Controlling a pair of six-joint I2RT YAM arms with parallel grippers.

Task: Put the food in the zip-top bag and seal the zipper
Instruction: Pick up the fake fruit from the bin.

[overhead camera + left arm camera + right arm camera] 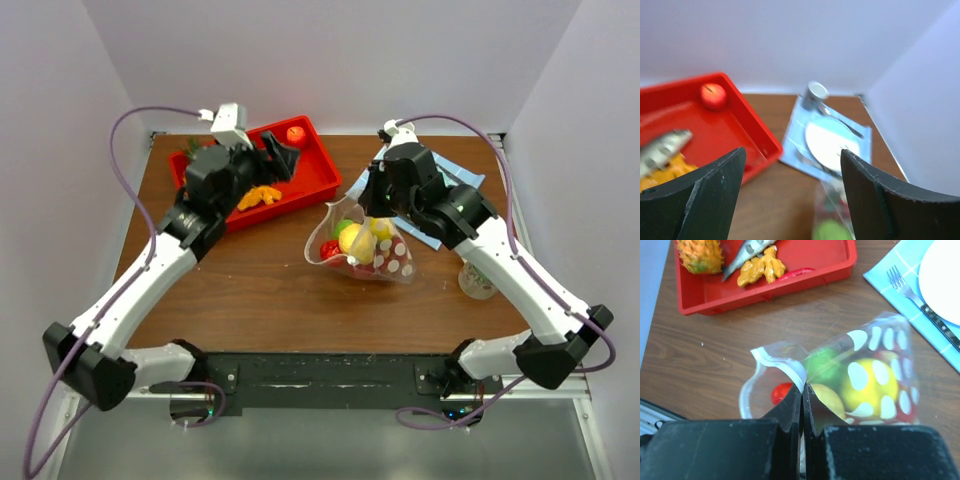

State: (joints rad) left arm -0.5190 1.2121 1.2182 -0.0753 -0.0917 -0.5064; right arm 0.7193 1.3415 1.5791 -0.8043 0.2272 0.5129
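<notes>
The zip-top bag (385, 255) lies mid-table, clear with white dots, its mouth gaping open toward the left. Inside it are a yellow fruit (872, 385), a green fruit (822, 367) and a small red fruit (781, 392). My right gripper (802, 390) is shut on the bag's zipper (782, 362) strip at the mouth and holds that edge up; it also shows in the top view (375, 205). My left gripper (282, 155) hangs open and empty over the red tray (325, 175). A round red fruit (713, 95) sits in the tray's far corner.
The tray also holds a toy fish (747, 250), an orange piece (760, 267) and a pineapple-like toy (700, 254). A blue placemat (795, 140) with a white plate (827, 145), fork (905, 287) and cup (815, 94) lies at the back right. A clear cup (477, 280) stands at the right edge.
</notes>
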